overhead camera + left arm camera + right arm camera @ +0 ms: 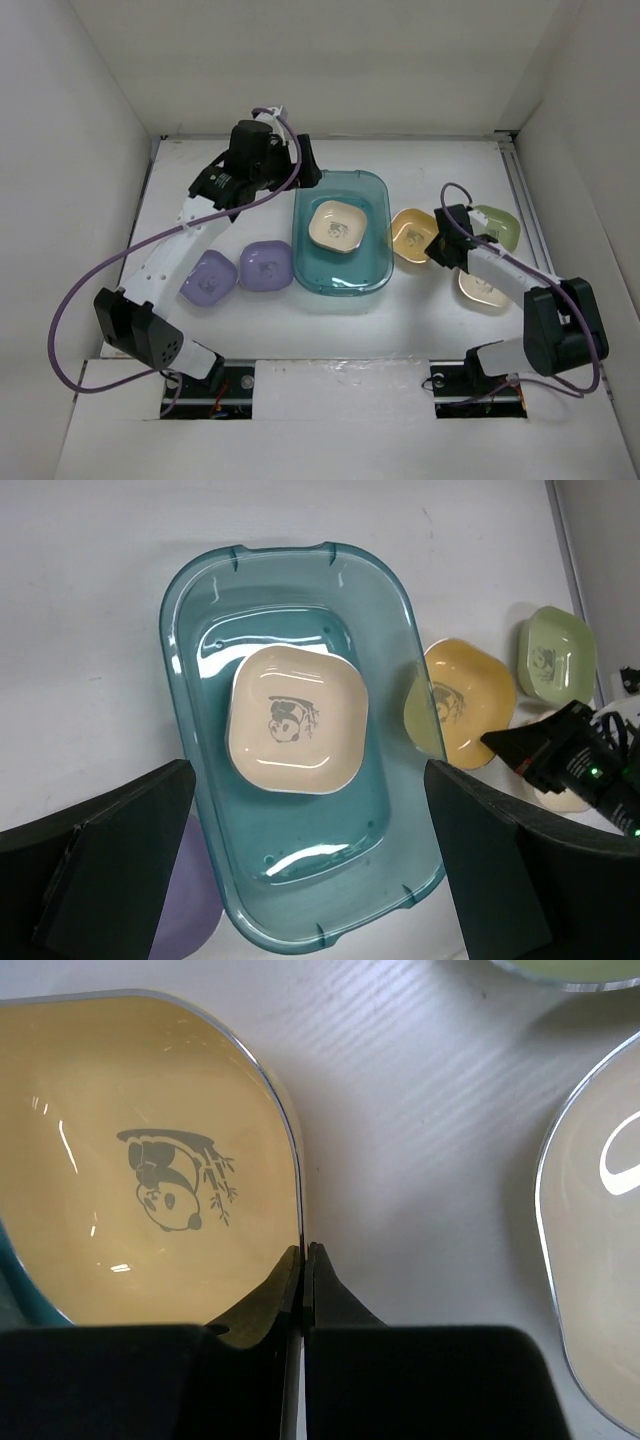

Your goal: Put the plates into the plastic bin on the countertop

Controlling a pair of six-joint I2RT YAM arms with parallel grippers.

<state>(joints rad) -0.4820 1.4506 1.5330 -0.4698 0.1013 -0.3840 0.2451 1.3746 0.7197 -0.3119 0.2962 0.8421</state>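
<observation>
Top external view: 1 cream plate [336, 226] is seen lying flat inside the blue-green bin [345, 275]. The bin is set in the middle of the white tabletop [400, 325]. A little panda is printed in the middle of that plate.

Just to the right of the bin, a yellow-orange plate [410, 236] is set on the tabletop, and a panda is printed on it too. Its rim, on the side away from the bin, is pinched by the right pincer [303, 1260]. The 2 fingers are pressed together on that rim.

A green plate [497, 226] is set further right. A second cream plate [480, 292] is partly hidden under the right arm.

1 purple plate [265, 266] is laid just left of the bin, and another purple plate [208, 278] is laid close beside it.

The left pincer [308, 780] is held up over the bin, with its fingers spread wide apart.
</observation>
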